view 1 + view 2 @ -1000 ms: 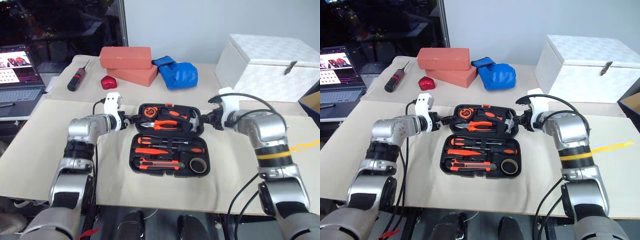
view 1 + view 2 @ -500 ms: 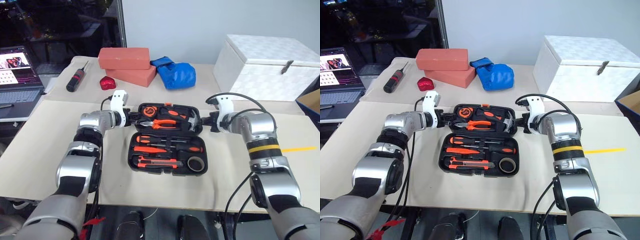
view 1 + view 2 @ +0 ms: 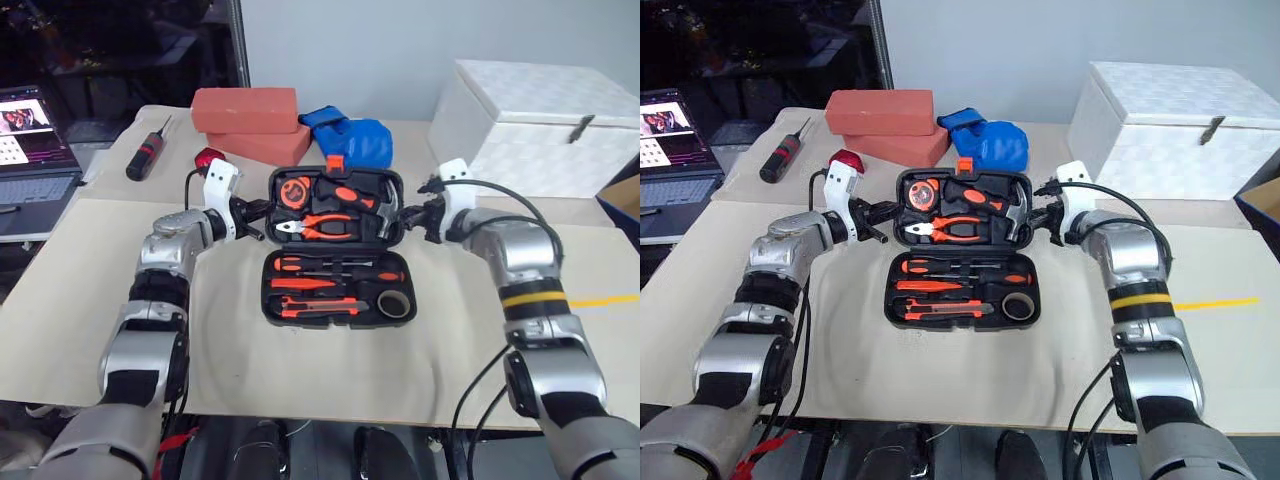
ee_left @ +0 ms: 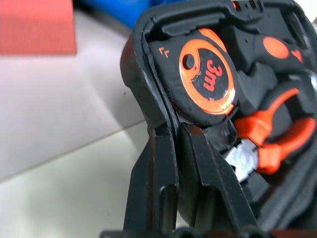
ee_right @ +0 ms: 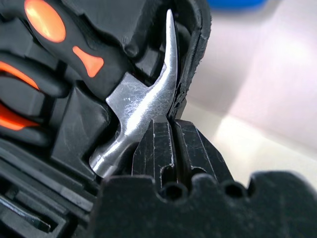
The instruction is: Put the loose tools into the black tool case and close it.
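Note:
The black tool case (image 3: pixel 267 292) lies open on the table, its lid (image 3: pixel 274 200) tilted up off the table. In the base's slots lie slim orange-and-black screwdrivers (image 3: pixel 335 268), the utility knife (image 3: pixel 315 308) and the tape roll (image 3: pixel 394 303). The lid holds a tape measure (image 4: pixel 205 77), pliers (image 3: pixel 320 226) and a hammer (image 5: pixel 141 106). My left gripper (image 3: pixel 258 212) is shut on the lid's left edge, its fingers (image 4: pixel 161 158) pinching the rim. At the opposite side my right gripper (image 3: pixel 412 214) is shut on the lid's right edge beside the hammer head.
Behind the case lie two red bricks (image 3: pixel 245 110), a blue glove (image 3: pixel 350 135) and a small red object (image 3: pixel 207 157). A black-and-red screwdriver (image 3: pixel 143 158) rests at the back left near a laptop (image 3: pixel 35 150). A white textured box (image 3: pixel 540 125) stands at the back right.
Both grippers closed on the lid's side edges and rose. The lid, flat on the table a second ago, now tilts upward.

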Controlling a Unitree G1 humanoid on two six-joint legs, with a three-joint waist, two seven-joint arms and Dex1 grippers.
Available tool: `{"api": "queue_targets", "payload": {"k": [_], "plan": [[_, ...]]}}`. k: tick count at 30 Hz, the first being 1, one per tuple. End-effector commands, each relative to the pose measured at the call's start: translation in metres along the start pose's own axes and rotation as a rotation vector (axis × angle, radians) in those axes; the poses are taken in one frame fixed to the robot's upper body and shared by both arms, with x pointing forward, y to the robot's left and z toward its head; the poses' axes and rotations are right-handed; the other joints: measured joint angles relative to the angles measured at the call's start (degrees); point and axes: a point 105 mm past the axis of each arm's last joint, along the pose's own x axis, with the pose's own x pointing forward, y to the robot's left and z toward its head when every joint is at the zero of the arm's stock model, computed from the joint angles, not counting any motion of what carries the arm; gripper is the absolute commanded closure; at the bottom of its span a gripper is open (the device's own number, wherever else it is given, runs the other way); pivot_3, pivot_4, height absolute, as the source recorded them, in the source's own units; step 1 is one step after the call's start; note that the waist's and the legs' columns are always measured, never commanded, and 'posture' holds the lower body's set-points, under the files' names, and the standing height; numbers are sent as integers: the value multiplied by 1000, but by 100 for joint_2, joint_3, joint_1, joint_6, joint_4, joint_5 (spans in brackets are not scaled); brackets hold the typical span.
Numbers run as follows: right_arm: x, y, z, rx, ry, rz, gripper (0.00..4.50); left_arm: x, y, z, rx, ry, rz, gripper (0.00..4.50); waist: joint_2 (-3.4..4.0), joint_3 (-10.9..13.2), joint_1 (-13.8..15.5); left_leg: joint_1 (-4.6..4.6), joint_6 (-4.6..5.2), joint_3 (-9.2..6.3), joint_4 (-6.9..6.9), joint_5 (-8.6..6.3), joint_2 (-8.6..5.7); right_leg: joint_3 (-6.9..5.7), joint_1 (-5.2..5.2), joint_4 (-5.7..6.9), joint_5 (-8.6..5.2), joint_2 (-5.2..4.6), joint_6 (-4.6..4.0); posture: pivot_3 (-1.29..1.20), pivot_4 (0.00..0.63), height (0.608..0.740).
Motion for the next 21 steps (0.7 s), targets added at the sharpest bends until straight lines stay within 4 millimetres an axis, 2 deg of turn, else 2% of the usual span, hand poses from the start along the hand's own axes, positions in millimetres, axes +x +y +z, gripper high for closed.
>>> {"api": "queue_targets", "payload": {"k": [1, 5, 7, 9, 11, 12, 13, 15, 16, 19, 21], "plan": [[-43, 22, 32, -168, -217, 40, 4500, -12, -29, 14, 295, -87, -104, 4471, 0, 0, 15, 0, -6, 3, 3, -4, 0, 2, 1, -2, -3, -1, 5, 0, 150, 740], [-67, 50, 9, -282, -180, 108, 4500, -30, -46, 4, 510, -112, -174, 4471, 0, 0, 14, 4, -4, 11, 6, -9, 1, 2, 7, -17, -6, -1, 8, 0, 150, 740], [-77, 55, -2, -332, -159, 111, 4500, -38, -50, 0, 565, -111, -192, 4471, 1, -1, 12, 18, 41, 12, 7, -38, 3, 2, 12, -33, -7, -2, 7, 0, 150, 740], [-88, 58, -10, -360, -153, 115, 4500, -47, -50, -4, 562, -85, -219, 4471, 1, -1, 19, 43, 35, 7, 10, -36, 6, 0, 29, -25, -9, -2, 1, 0, 150, 740], [-106, 57, -15, -384, -163, 93, 4500, -65, -46, -4, 493, -30, -253, 4471, 1, -1, 33, 88, 6, 4, 10, -44, 12, -4, 73, -28, -18, -1, 1, 0, 150, 740], [-113, 56, -16, -406, -164, 78, 4500, -74, -41, -5, 433, 17, -255, 4131, 1, -1, 34, 103, -15, 2, 10, -56, 16, -7, 84, -30, -42, -2, 21, 0, 150, 740], [-120, 59, -19, -443, -143, 83, 4500, -84, -36, -9, 344, 83, -264, 3767, 1, -1, 30, 110, -17, 3, 10, -57, 17, -5, 85, -29, -57, -6, -6, 0, 150, 740], [-136, 63, -35, -534, -49, 99, 3804, -118, -28, -23, 202, 277, -341, 3258, 3, -2, 24, 112, -18, -13, 11, -56, 19, 4, 83, -24, -56, -8, -6, 0, 150, 740], [-146, 63, -45, -593, 18, 106, 3734, -135, -22, -25, 141, 356, -357, 2875, 2, -2, 17, 115, -18, -15, 11, -56, 18, 6, 80, -22, -56, -9, -6, 0, 150, 740], [-172, 59, -71, -646, 192, 152, 3709, -169, -12, -18, -12, 496, -392, 1882, 2, -2, 18, 114, -17, -17, 11, -56, 18, 5, 78, -21, -65, -9, -7, 0, 150, 740], [-188, 58, -83, -685, 275, 198, 3709, -174, -16, -10, -28, 503, -440, 1200, 3, -3, 69, 114, -17, -16, 11, -57, 16, 5, 75, -24, -68, -9, -7, 0, 150, 740]]}}
